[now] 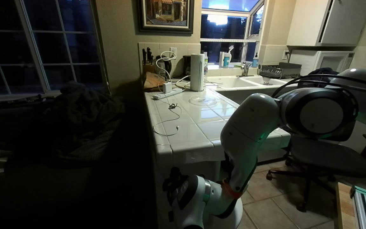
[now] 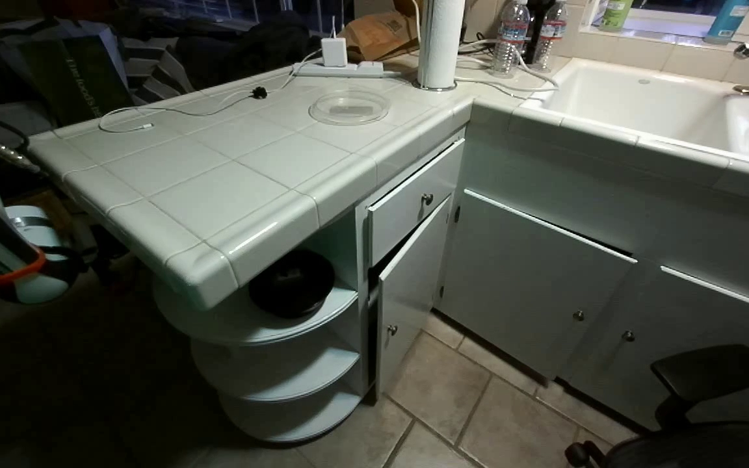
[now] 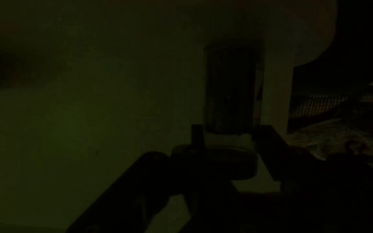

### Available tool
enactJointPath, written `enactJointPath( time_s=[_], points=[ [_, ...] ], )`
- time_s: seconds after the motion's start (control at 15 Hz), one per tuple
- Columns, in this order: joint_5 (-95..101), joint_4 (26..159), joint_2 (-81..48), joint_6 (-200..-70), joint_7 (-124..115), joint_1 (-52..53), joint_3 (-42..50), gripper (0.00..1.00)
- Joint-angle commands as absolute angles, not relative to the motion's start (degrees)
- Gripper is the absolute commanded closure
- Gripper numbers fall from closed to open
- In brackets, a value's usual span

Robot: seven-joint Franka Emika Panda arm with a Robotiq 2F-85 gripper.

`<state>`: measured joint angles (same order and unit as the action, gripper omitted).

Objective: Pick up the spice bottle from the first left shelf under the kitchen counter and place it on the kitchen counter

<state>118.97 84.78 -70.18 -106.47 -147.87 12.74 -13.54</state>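
The spice bottle is in the hand, which is clenched on it from both sides. In the wrist view it shows as a dark cylinder before a pale surface; the light is poor, so what fills it, and whether it touches that surface, is hard to say. In both exterior views the arm reaches low by the end of the bench.

On the white tiles of the bench are a clear round lid, a paper towel roll with clear plastic bottles behind it, a power strip and a brown paper bag. Dark-handled knives stand in a block. Below, a round black bowl sits on the top shelf. A white sink adjoins; a chair stands on the tiled floor.
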Motion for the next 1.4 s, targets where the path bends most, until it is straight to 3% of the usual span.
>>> enactJointPath(
  time_s=[0.0, 1.33],
  points=[
    [115.4, 86.5, -69.6, -107.2, -148.1, 13.6, -14.1, 0.78],
    [102.8, 94.5, -66.3, -102.8, -148.2, 16.8, -14.0, 0.78]
  ],
)
